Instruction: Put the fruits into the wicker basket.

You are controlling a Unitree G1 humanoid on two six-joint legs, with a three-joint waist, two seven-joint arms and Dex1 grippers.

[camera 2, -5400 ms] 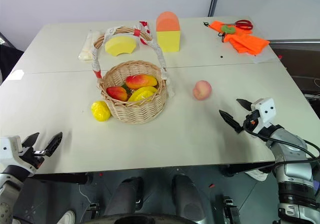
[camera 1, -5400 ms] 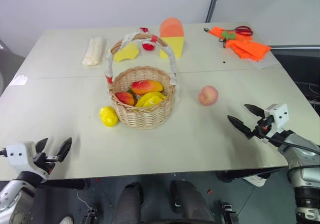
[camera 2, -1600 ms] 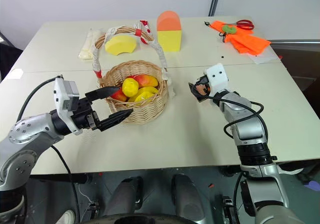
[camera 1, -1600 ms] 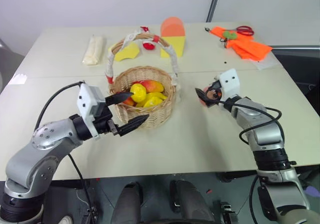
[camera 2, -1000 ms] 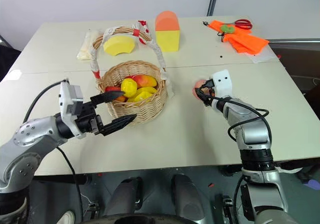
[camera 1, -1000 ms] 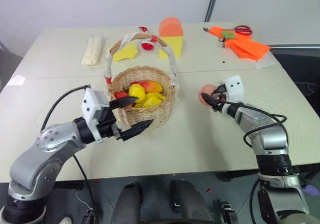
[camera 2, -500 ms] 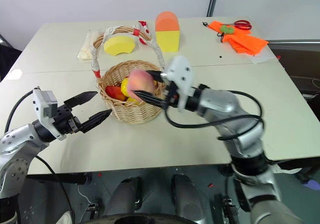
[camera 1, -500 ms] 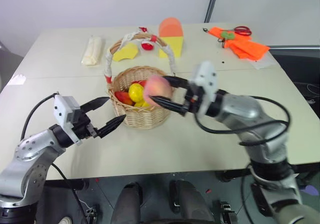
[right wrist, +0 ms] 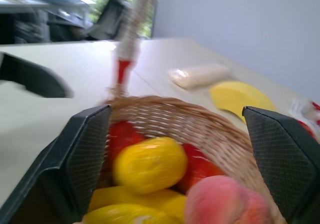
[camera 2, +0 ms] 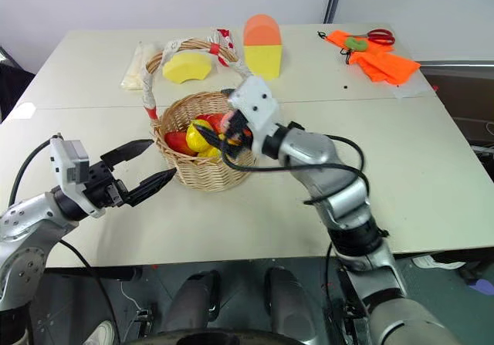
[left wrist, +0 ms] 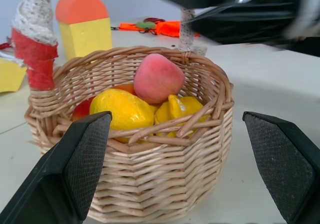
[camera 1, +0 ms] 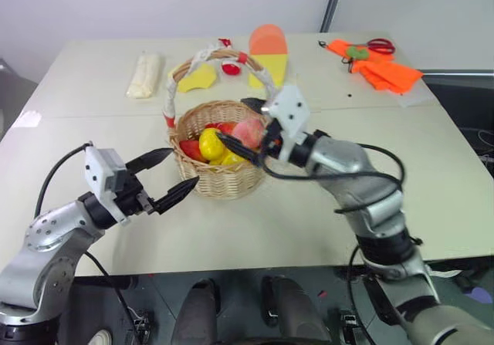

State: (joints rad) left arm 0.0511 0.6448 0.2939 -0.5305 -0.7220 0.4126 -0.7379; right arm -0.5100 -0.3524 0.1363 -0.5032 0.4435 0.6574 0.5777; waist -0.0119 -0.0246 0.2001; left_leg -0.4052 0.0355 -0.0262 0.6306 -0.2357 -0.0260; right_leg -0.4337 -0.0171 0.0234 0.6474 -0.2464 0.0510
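Peach (left wrist: 158, 78) now inside wicker basket (camera 1: 224, 177), beside lemon (camera 1: 211, 142), handle (camera 1: 263, 85) overhead.

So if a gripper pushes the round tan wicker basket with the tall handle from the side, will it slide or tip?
The round tan wicker basket would probably slide: its base looks wide and it sits flat on the smooth pale table. The fruits inside, such as the pink-orange peach, likely weigh it low. A push high on the white-wrapped arched handle might tip it.
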